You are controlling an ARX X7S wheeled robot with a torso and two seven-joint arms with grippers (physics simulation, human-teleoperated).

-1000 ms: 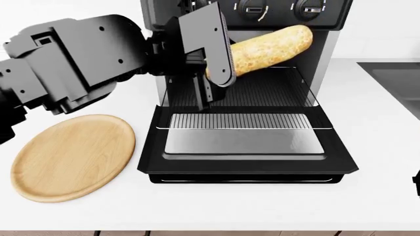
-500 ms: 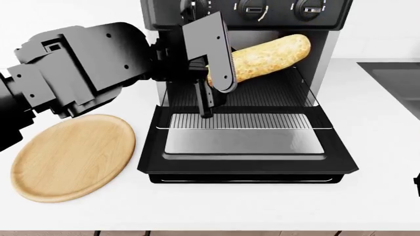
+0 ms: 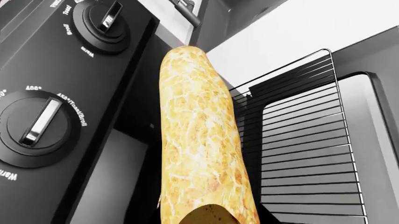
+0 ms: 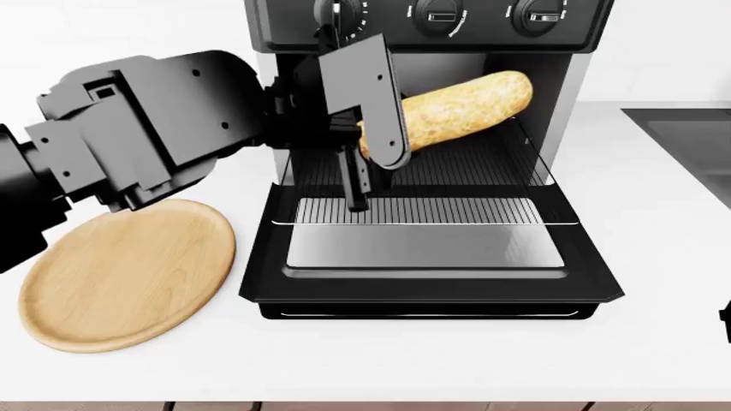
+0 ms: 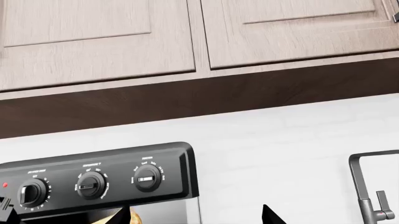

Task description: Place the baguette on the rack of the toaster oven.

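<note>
On the white tabletop [image 4: 662,257] stands one toaster oven [image 4: 566,81], black and silver, with its door [image 4: 429,265] dropped down flat toward the near side. Three round knobs sit in a row across its top front; the head view shows the middle knob [image 4: 437,13] and the right knob [image 4: 538,13] best. One round wooden board [image 4: 126,274] lies on the tabletop just left of the door. One rack [image 4: 457,163] of thin wire bars sits inside the oven mouth.

One baguette [image 4: 463,110] is in the air inside the oven opening, above the rack. Its long side runs left to right and tilts, with the right end higher and farther in. That right end is near the oven's right wall. In the left wrist view the baguette [image 3: 199,140] is long and golden beside the knob panel, with the rack [image 3: 305,154] next to it.

The left end effector [image 4: 368,128] pinches the left end of the baguette between its two black fingers, just in front of the oven's left edge. One finger [image 4: 356,180] hangs low, close to the rack's near edge.

There is open room over the right half of the rack and over the flat door.

The right end effector itself barely shows in the pictures. The right wrist view shows cupboards [image 5: 187,32], the oven's knob panel [image 5: 93,182] and a tap [image 5: 374,186].
</note>
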